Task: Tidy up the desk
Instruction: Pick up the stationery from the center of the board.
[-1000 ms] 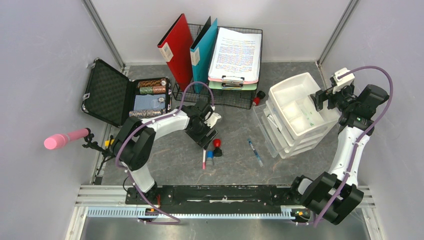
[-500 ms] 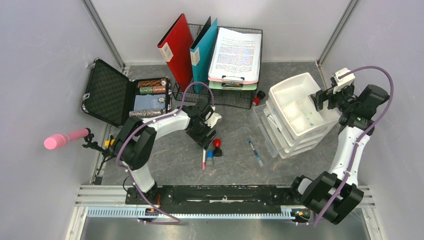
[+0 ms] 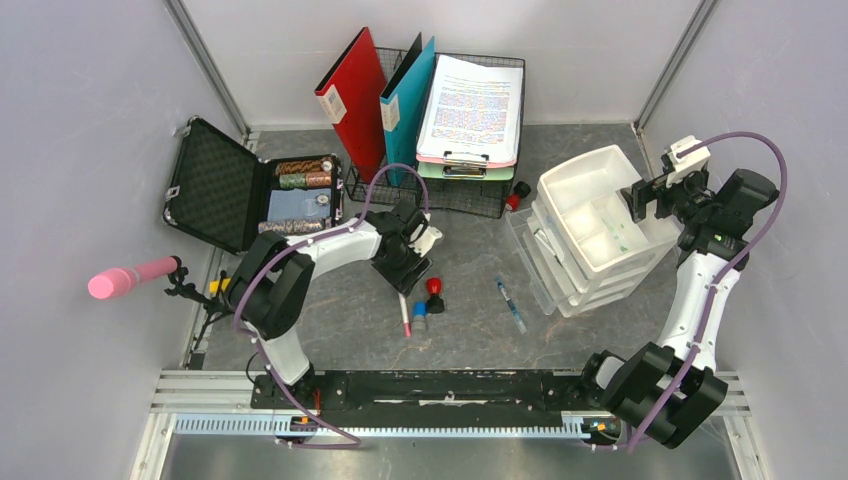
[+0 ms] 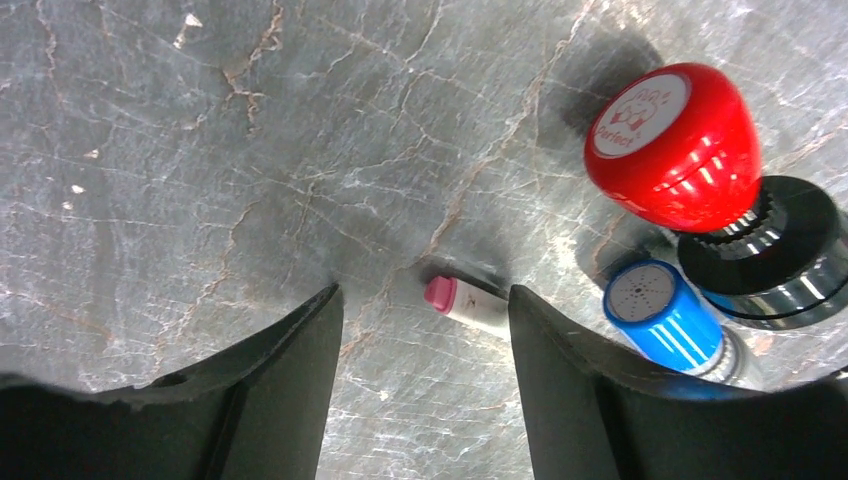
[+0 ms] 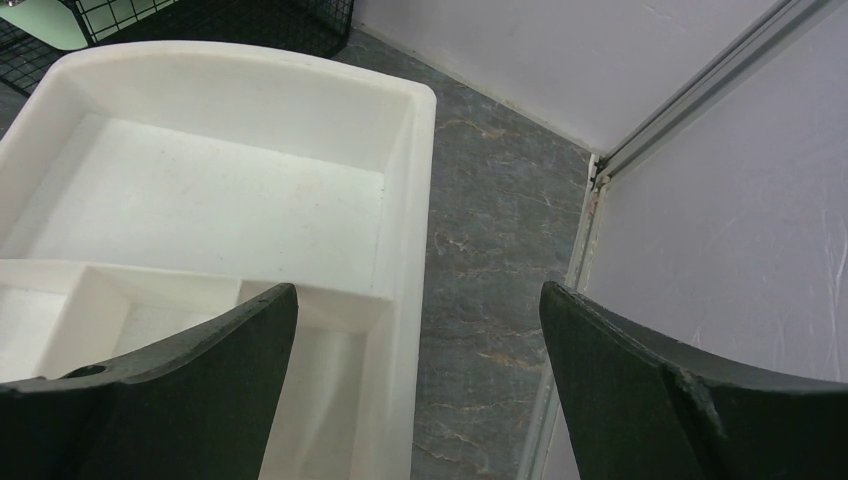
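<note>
The desk fills the middle of the overhead view: a flat, dark-grey top with a mottled stone look. In the left wrist view pale and rust-brown veins run across it. Pale grey walls close it in, and a black-and-aluminium rail runs along its lower edge.

The left gripper hangs low over the centre of the desk with its jaws released and apart. A pink-capped marker lies on the stone between them, nearer the right-hand finger and not clamped. Just right of it in the left wrist view stand a red-knobbed stamp and a blue-capped stamp, close against a black ring-shaped base.

The right gripper hovers at the right of the overhead view, jaws spread wide with nothing between them, over the right-hand rim of a white compartment tray. The tray tops a stack of clear drawers.

Elsewhere on the desk:
- An open black foam-lined case is at the left.
- A wire basket at the top centre holds a red folder, a teal folder and a clipboard.
- A blue pen lies loose between the stamps and the drawers.
</note>
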